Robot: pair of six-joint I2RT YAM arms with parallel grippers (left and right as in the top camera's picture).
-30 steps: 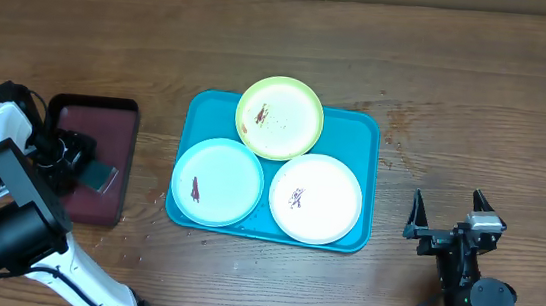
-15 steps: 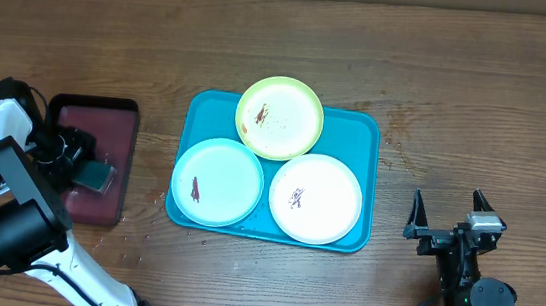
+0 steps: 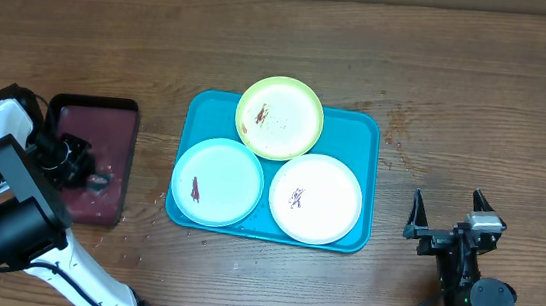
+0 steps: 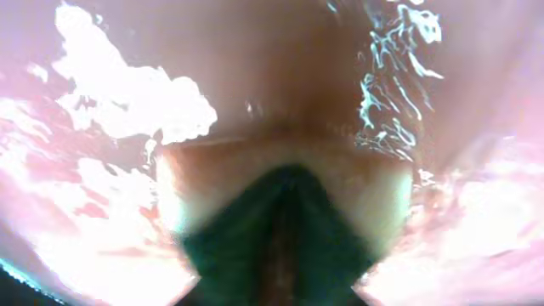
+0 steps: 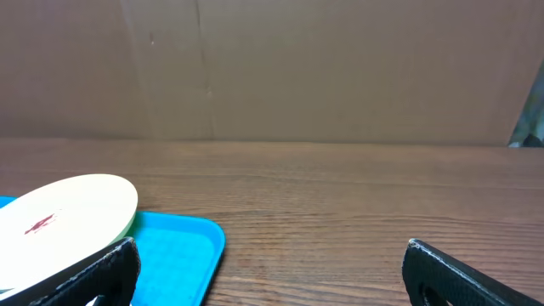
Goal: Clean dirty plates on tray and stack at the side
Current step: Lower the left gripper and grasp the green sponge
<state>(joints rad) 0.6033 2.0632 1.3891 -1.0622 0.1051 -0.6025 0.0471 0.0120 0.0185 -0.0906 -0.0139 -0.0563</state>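
Observation:
Three plates lie on the turquoise tray (image 3: 356,126): a lime-green plate (image 3: 279,117) at the back, a pale blue plate (image 3: 217,182) front left, a white plate (image 3: 315,198) front right. Each carries reddish-brown smears. My left gripper (image 3: 85,170) is down inside the small maroon tray (image 3: 105,122), shut on a dark green sponge (image 3: 100,180). That sponge (image 4: 280,229) shows in the blurred left wrist view, pinched into a wedge. Right of the tray, my right gripper (image 3: 445,218) stands open and holds nothing; its wrist view shows the lime-green plate (image 5: 59,225) and the tray corner (image 5: 183,246).
The maroon tray has a black rim and a wet, glossy floor (image 4: 127,110). Bare wooden table (image 3: 479,103) lies behind and to the right of the turquoise tray. A brown cardboard wall (image 5: 340,68) stands behind the table.
The left gripper's jaws have closed on the sponge, which now looks squeezed and smaller from above. The right arm and the plates have not moved.

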